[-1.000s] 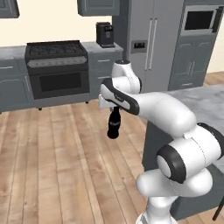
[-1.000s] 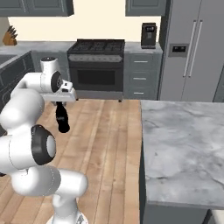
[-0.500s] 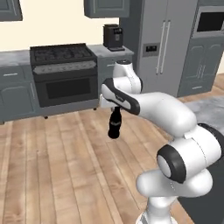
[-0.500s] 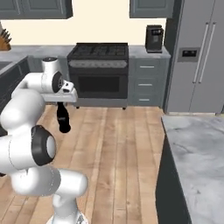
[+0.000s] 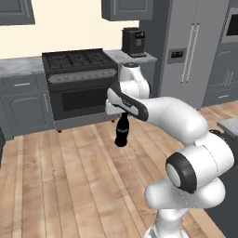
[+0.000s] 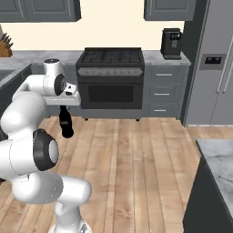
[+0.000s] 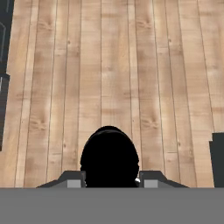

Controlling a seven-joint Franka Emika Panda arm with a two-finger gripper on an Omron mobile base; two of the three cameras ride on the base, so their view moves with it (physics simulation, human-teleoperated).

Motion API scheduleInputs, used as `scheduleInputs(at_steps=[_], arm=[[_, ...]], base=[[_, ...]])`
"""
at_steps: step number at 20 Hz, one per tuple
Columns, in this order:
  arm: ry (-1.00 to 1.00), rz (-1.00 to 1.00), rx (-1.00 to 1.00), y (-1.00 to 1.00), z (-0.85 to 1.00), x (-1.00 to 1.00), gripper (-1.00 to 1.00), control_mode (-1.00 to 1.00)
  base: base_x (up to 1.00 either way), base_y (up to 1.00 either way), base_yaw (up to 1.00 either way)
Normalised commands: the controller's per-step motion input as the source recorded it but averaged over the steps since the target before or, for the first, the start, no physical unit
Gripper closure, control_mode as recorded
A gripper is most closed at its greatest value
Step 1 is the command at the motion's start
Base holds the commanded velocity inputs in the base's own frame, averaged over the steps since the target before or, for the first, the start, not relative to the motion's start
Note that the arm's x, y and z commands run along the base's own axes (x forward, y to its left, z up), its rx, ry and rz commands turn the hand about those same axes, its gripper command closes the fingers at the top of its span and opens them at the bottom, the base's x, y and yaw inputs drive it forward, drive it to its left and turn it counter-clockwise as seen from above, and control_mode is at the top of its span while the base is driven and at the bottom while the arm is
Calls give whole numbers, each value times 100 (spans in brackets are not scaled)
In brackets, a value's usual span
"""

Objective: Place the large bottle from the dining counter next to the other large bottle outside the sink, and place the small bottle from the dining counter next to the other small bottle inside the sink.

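The jaws are clamped on the neck of a dark bottle [image 5: 122,132], which hangs upright below them over the wooden floor [image 5: 69,186], so the step in hand looks like the carry from the dining desk [image 6: 220,159] toward the sink. Whether this is the large or small bottle I cannot tell. Next, the base must bring the sink within reach while the grip holds the bottle plumb.
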Motion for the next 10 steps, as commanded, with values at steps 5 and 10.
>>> scheduleInputs(at_steps=[5,10], arm=[[0,0,0,0,0,0,100,100],[0,0,0,0,0,0,100,100]], base=[[75,39,2],[93,23,3]])
